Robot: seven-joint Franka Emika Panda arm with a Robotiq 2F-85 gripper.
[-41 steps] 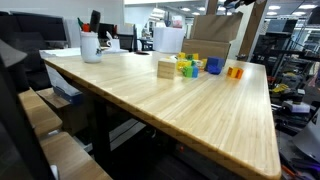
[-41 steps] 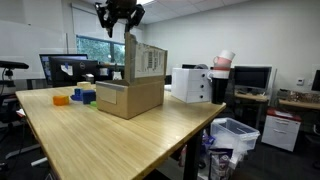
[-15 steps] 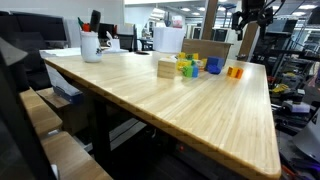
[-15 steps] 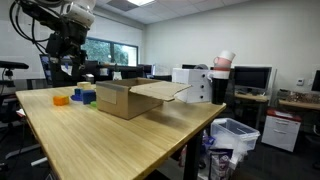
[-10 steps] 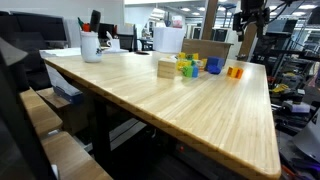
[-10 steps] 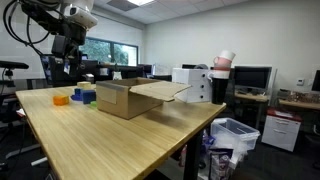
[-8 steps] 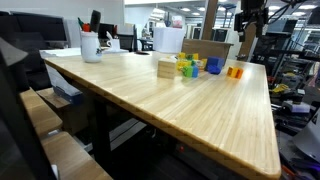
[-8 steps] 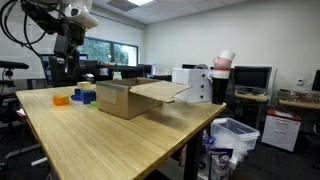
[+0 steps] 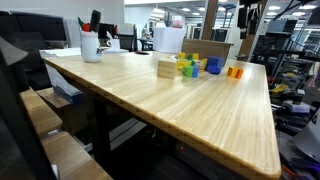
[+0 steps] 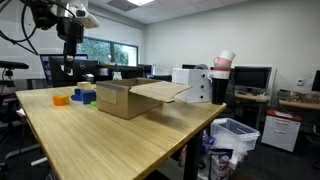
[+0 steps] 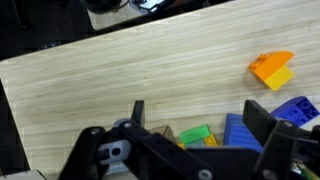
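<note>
- The Robotiq gripper fills the bottom of the wrist view. Its jaws are spread wide with nothing in them, and it hangs well above the tabletop.
- Right below it there's a small green plastic block, with a blue plastic block just beside it.
- A bit further out is an orange wedge-shaped block, sitting apart from those two on the light wooden table.
- In an exterior view, an open brown cardboard box stands near the blocks with one flap folded out flat.

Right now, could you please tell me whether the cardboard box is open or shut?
Open. In an exterior view the box has one flap folded out flat to its side, leaving the top uncovered.
</note>
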